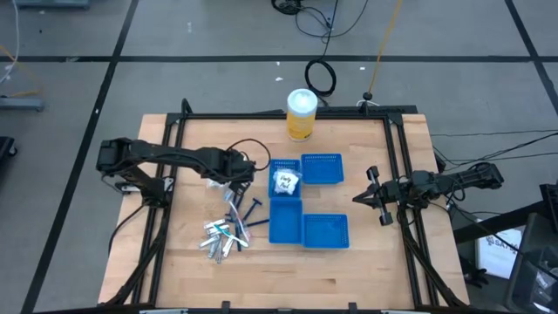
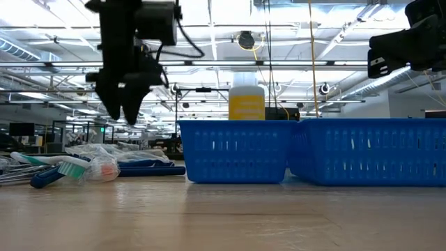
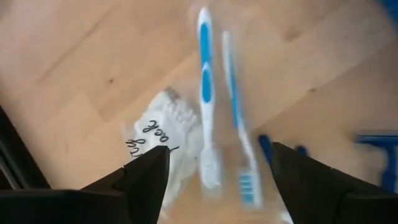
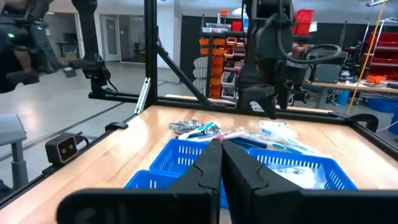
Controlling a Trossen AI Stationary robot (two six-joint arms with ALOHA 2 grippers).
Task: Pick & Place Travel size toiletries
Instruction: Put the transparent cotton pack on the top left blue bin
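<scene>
Left gripper [image 3: 211,177] hovers above toiletries pile [image 1: 228,228], fingers spread wide, nothing between them, likely lining up next pick. Directly beneath: two blue-and-white toothbrushes [image 3: 206,93] and clear packet [image 3: 163,127], loose on wooden table [image 1: 366,262]. Pile lies just beside blue mesh trays [image 1: 309,228], on left arm's side; one tray already holds white packet [image 1: 285,181]. Right gripper [image 4: 222,163] waits on trays' far side from pile, fingers pressed together, empty. Yellow canister [image 1: 301,114] stands behind trays.
</scene>
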